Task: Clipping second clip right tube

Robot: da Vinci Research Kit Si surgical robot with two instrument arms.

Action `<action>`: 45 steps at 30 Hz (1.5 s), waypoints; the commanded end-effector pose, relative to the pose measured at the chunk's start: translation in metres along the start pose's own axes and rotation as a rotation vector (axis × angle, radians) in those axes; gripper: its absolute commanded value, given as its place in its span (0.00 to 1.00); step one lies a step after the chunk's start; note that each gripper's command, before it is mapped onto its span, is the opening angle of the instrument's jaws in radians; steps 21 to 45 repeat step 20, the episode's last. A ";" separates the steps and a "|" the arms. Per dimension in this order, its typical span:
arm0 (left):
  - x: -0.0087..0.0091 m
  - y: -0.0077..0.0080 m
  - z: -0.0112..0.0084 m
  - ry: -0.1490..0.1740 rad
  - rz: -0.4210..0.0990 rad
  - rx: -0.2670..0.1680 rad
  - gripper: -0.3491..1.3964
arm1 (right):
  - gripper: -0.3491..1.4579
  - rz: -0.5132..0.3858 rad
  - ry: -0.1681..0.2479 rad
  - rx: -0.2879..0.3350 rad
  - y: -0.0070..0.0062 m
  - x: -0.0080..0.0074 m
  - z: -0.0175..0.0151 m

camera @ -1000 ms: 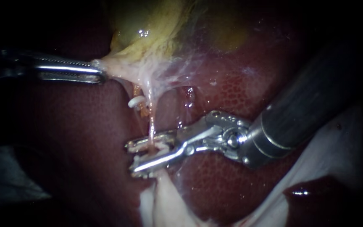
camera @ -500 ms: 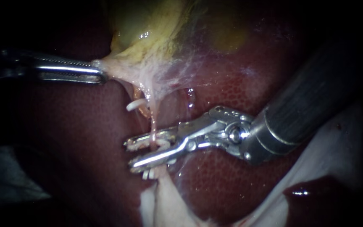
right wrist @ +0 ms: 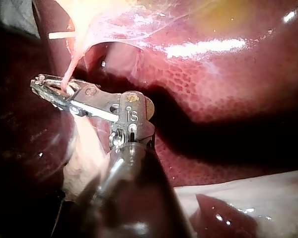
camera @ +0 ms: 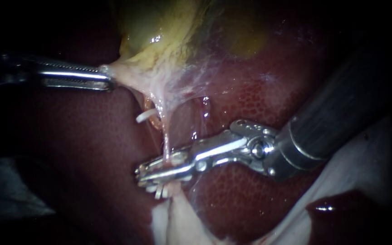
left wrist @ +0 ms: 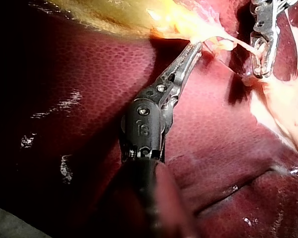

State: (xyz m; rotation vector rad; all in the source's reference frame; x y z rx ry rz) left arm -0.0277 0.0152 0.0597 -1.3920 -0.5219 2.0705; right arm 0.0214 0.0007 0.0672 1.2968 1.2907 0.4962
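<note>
Dark red liver (camera: 91,149) is filling the background, and the yellowish gallbladder (camera: 159,31) is showing at 12 o'clock in the endoscope view. My left instrument (camera: 109,79) is coming in from 9 o'clock. Its jaws are clenching the gallbladder's pale lower end and holding it out toward 9 o'clock, so the thin webbing beneath is standing taut.

From that webbing a slender pink tube (camera: 165,136) is running down toward 6 o'clock, just below the centre. My right instrument (camera: 153,171) is reaching in from 3 o'clock and gripping this tube. Its jaws are lying almost together, one on each side of the tube, and the legs of a white clip (camera: 159,190) are poking out beneath them. The right wrist view is showing the same thing, with the tube passing straight between the nearly closed jaws.

Another white clip (camera: 144,116) is sitting higher up, toward 11 o'clock from the jaws and close beside the tube. I cannot tell whether it is on this same strand.

Judging by this, the squeeze is nearing its end. What is remaining is to open the jaws, draw back toward 3 o'clock, and check that the clip is sitting fully across the tube.
</note>
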 end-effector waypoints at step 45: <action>0.0000 0.0000 0.0001 0.000 0.000 0.001 0.00 | 0.00 0.023 0.017 -0.025 -0.0002 -0.0001 0.0000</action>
